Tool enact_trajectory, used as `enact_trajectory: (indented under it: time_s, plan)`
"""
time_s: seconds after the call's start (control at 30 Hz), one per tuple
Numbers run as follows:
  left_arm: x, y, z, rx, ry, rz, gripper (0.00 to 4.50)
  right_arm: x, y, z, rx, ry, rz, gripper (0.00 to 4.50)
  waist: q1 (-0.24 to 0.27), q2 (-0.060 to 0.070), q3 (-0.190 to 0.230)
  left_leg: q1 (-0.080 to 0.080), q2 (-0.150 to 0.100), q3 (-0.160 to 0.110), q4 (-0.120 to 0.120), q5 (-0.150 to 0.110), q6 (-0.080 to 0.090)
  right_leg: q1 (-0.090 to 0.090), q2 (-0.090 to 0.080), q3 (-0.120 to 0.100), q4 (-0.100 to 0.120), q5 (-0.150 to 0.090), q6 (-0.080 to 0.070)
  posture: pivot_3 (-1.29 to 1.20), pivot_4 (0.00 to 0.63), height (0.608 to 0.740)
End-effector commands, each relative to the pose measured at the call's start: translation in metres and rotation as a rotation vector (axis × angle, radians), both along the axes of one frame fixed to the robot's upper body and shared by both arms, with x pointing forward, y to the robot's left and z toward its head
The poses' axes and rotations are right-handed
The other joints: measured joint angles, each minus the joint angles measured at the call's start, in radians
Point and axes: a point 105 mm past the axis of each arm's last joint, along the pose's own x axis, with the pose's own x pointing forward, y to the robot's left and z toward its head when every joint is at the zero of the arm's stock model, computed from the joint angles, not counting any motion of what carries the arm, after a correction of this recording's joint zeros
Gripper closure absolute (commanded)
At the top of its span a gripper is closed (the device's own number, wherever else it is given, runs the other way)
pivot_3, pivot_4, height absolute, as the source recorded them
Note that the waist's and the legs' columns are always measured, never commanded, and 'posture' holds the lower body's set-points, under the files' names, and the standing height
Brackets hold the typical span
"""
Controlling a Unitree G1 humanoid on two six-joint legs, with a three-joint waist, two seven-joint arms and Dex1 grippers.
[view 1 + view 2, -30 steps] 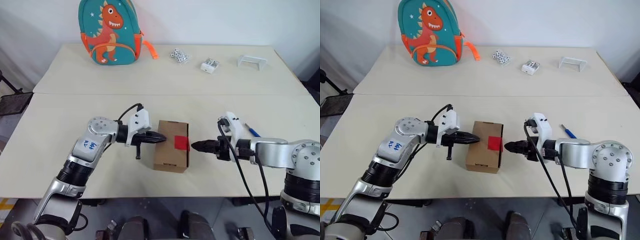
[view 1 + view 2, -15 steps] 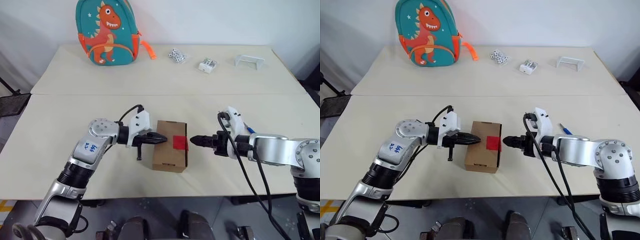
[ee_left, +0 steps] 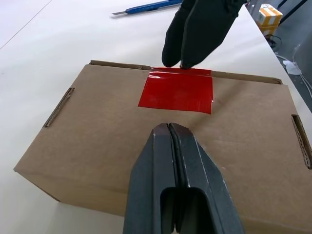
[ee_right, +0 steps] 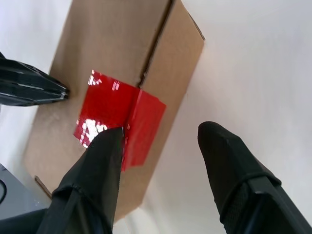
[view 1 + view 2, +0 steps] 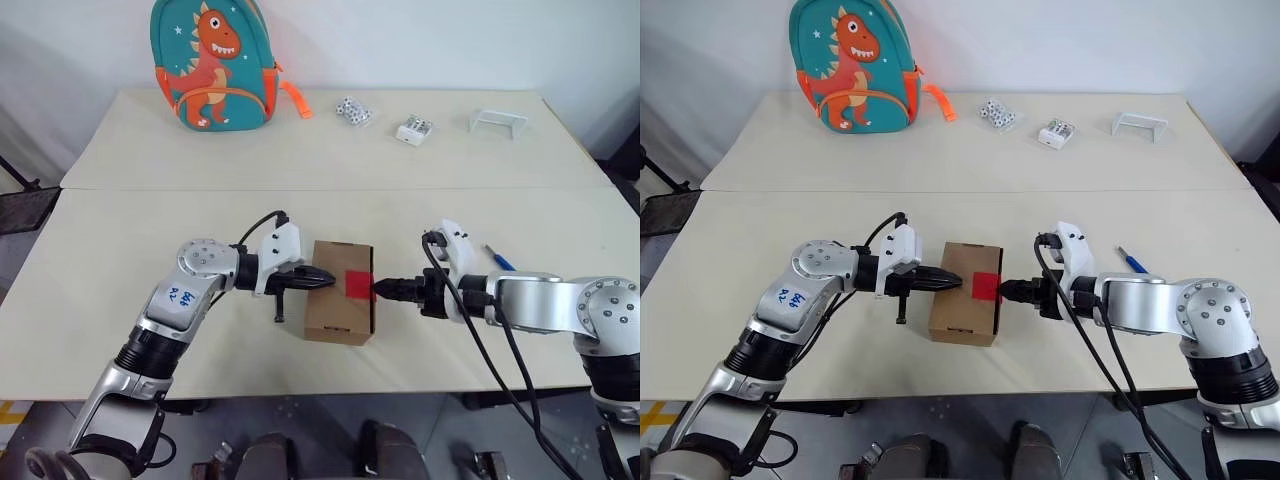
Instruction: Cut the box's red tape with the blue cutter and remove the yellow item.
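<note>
The brown box (image 5: 340, 310) lies on the near table, lid closed, with the red tape (image 5: 358, 285) over its right lid edge. My left gripper (image 5: 326, 277) is shut, its tip resting on the lid left of the tape (image 3: 176, 91). My right gripper (image 4: 162, 129) is open at the box's right side. One of its fingers (image 4: 105, 161) touches the tape where it folds over the edge; the other hangs beside the box wall. The blue cutter (image 5: 500, 258) lies on the table behind the right arm, held by nothing. The yellow item is hidden.
A teal dinosaur backpack (image 5: 213, 65) stands at the far left of the back table. Small white pieces (image 5: 353, 110), a white block (image 5: 415, 130) and a white bracket (image 5: 498, 122) lie along the back. A seam (image 5: 330, 188) joins the two tables.
My right gripper has moved left from a gap beside the box until its finger meets the red tape. The left gripper and the box have stayed put.
</note>
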Motion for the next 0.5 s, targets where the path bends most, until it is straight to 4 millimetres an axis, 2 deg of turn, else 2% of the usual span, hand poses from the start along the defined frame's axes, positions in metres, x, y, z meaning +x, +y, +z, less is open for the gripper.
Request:
enact_trajectory:
  time_s: [0.03,0.4,0.5]
  plan:
    - [-0.003,0.000,-0.005,0.021,0.003,0.001,4.50,-0.003,0.002,0.009,0.013,-0.026,0.022,1.91,0.000,0.000,0.000,0.000,0.000,0.000,0.000,0.000,0.000,0.000,0.000,0.000,0.000,0.000,0.000,0.00,0.150,0.740]
    - [-0.002,-0.001,-0.005,0.017,0.004,0.004,4.50,-0.002,0.005,0.006,-0.077,-0.027,0.042,1.91,-0.001,0.000,0.000,0.000,0.000,0.000,0.000,0.000,0.000,0.000,0.000,0.000,0.000,0.000,0.000,0.00,0.150,0.740]
    - [-0.002,-0.002,-0.006,0.017,0.006,0.001,4.50,0.002,0.014,0.007,-0.087,-0.028,0.053,1.91,-0.002,0.000,0.000,0.000,0.000,0.000,0.000,0.000,0.000,0.000,0.000,0.000,0.000,0.000,0.000,0.00,0.150,0.740]
